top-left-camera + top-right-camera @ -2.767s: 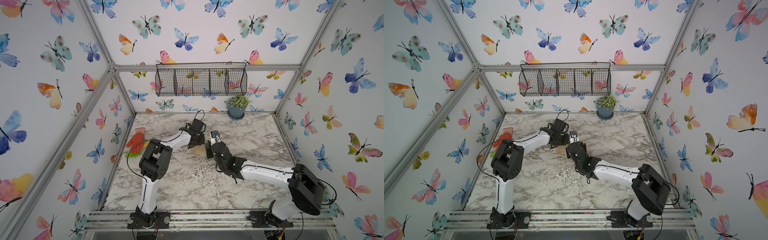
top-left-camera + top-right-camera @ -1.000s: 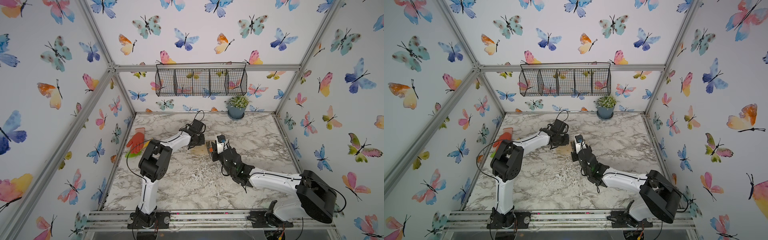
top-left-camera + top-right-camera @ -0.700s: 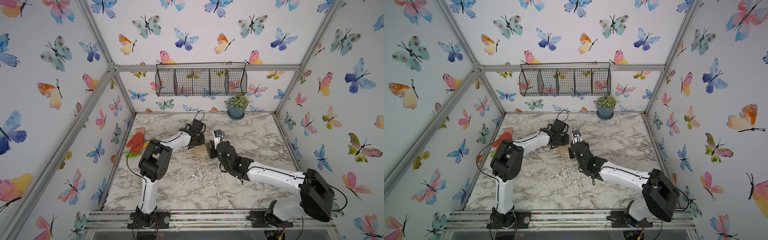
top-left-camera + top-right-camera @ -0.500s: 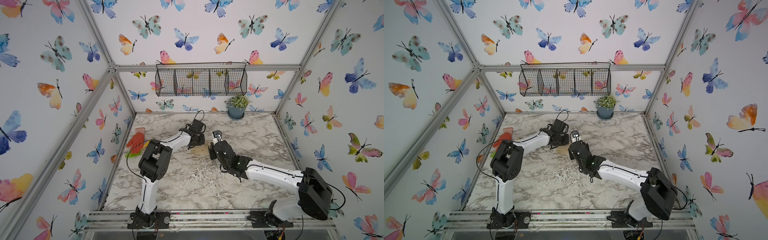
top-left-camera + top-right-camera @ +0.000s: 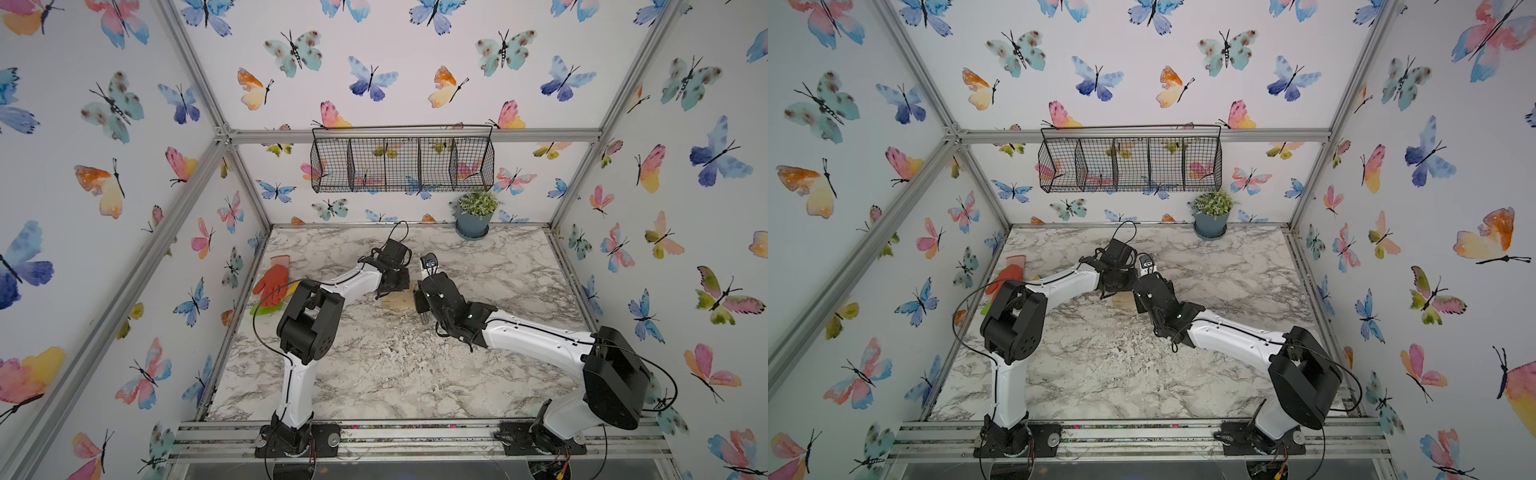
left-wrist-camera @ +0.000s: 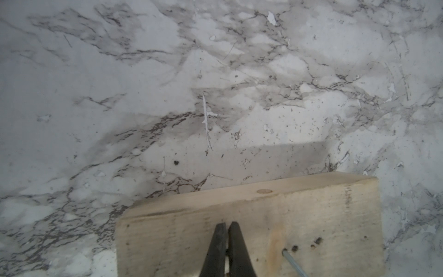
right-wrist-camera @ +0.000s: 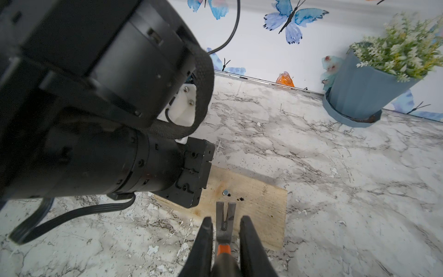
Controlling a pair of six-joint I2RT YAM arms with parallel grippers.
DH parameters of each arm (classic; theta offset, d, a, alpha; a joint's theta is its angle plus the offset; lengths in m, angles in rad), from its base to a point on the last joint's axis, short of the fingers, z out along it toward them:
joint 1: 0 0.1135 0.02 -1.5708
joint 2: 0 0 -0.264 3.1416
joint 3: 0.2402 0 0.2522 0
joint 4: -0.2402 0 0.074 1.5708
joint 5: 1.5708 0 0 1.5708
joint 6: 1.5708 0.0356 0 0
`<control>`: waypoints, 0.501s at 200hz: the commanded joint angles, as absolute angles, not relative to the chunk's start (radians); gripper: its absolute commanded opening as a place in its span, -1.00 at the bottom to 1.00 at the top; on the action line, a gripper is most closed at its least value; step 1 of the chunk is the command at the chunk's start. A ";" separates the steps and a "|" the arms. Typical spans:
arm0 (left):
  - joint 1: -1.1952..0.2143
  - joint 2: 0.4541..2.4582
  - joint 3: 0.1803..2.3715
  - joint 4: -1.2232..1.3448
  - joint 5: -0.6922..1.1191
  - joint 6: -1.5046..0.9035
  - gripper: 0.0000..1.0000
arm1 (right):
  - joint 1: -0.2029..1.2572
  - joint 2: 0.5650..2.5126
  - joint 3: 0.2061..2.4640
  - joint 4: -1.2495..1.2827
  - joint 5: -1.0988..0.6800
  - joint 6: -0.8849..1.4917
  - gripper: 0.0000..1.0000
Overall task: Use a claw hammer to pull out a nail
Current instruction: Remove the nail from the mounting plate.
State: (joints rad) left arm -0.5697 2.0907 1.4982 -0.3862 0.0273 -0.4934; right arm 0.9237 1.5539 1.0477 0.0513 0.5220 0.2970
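A: What is shown from above?
B: In both top views the left arm [image 5: 353, 280] and the right arm [image 5: 532, 336] are seen meeting over a wooden block [image 5: 397, 301] laid on the worktop [image 5: 374, 374]; the tips are too small there to be judged.
A: And from the left wrist?
B: The left claw [image 6: 226, 224] is seen clenched and empty; its tips appear to rest on the block; a nail [image 6: 293, 261] is found just beside them, its shank leaning.
A: From the right wrist?
B: The right claw [image 7: 226, 219] is clenched on the claw hammer [image 7: 224, 233], taken at the black rubber handle just behind the orange neck; the forked steel head is pointed ahead of the claw, just short of the nail and not yet hooked.
A: How is it expected to handle?
B: It is judged stiff and head-heavy; the rubber should be held without slipping; so near the neck, little leverage is likely given; a hold further back would be preferred; the light block may be lifted unless pressed.
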 commanded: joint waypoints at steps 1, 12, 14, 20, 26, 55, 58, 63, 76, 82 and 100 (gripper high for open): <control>-0.588 2.293 1.364 -0.580 0.062 -0.489 -0.84 | 0.912 1.561 1.109 0.091 0.521 0.305 -0.93; -0.588 2.293 1.364 -0.579 0.062 -0.490 -0.84 | 0.908 1.565 1.113 0.094 0.522 0.307 -0.94; -0.588 2.293 1.364 -0.578 0.063 -0.491 -0.84 | 0.908 1.566 1.114 0.097 0.521 0.307 -0.94; -0.589 2.294 1.362 -0.577 0.064 -0.491 -0.84 | 0.905 1.568 1.118 0.101 0.519 0.305 -0.94; -0.589 2.295 1.362 -0.577 0.064 -0.491 -0.84 | 0.904 1.571 1.125 0.101 0.522 0.304 -0.93; -0.592 2.295 1.361 -0.577 0.064 -0.491 -0.84 | 0.893 1.599 1.166 0.097 0.512 0.294 -0.94; -0.593 2.296 1.361 -0.577 0.064 -0.492 -0.84 | 0.893 1.602 1.169 0.096 0.509 0.293 -0.94; -0.594 2.295 1.361 -0.577 0.064 -0.491 -0.84 | 0.891 1.607 1.176 0.097 0.506 0.292 -0.93; -0.594 2.296 1.362 -0.576 0.064 -0.492 -0.84 | 0.888 1.619 1.196 0.088 0.503 0.291 -0.94; -0.595 2.296 1.363 -0.577 0.065 -0.492 -0.84 | 0.887 1.624 1.204 0.080 0.503 0.291 -0.94; -0.595 2.296 1.365 -0.577 0.063 -0.491 -0.84 | 0.885 1.626 1.205 0.090 0.506 0.289 -0.94</control>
